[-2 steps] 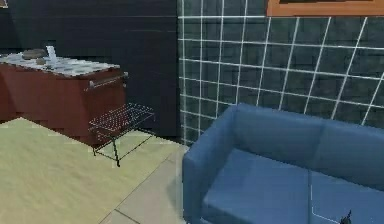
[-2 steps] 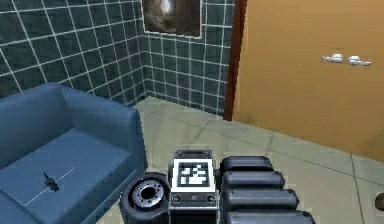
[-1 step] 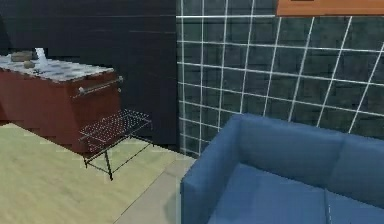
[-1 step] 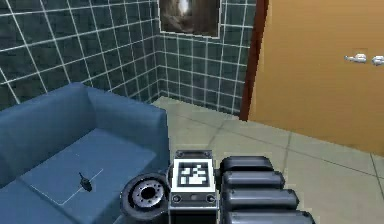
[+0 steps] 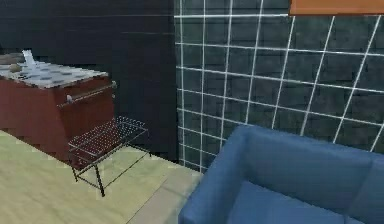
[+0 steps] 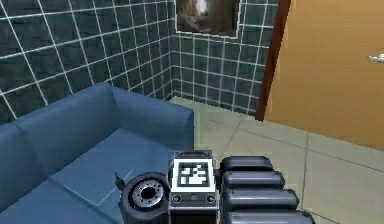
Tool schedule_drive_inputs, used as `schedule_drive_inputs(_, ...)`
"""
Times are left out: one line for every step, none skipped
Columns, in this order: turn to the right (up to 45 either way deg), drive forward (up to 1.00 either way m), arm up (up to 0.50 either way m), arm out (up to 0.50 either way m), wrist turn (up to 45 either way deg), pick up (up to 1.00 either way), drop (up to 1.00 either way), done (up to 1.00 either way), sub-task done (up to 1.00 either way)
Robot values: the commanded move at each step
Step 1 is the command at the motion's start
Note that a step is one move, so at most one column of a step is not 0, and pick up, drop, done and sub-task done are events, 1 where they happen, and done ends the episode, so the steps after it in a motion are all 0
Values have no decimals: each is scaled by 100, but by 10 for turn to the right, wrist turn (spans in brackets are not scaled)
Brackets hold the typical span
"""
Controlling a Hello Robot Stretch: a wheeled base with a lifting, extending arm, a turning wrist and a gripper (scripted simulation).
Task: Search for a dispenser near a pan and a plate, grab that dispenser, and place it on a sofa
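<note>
Sofa (image 5: 285, 180), blue, sits at the forward view's lower right, against a dark tiled wall (image 5: 260, 80). At that view's left you've got a red-brown counter (image 5: 55, 105) w/ a grey top. There's a small pale blob (image 5: 28, 58) on it, too small to name. A wire rack (image 5: 108, 142) stands on the floor btwn counter and sofa.

Arm side view: the gripper (image 6: 140, 196) is at the btm edge w/ the sofa seat behind it, so you can't tell whether it holds anything. You've an orange door (image 6: 330, 70) at the right and a picture (image 6: 208, 15) on the wall up top.
</note>
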Motion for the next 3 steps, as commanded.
schedule_drive_inputs(450, 0, 0, 0, 0, 0, 0, 0, 0)
schedule_drive_inputs(450, 0, 0, 0, 0, 0, 0, 0, 0)
schedule_drive_inputs(300, 0, 0, 0, 0, 0, 0, 0, 0)
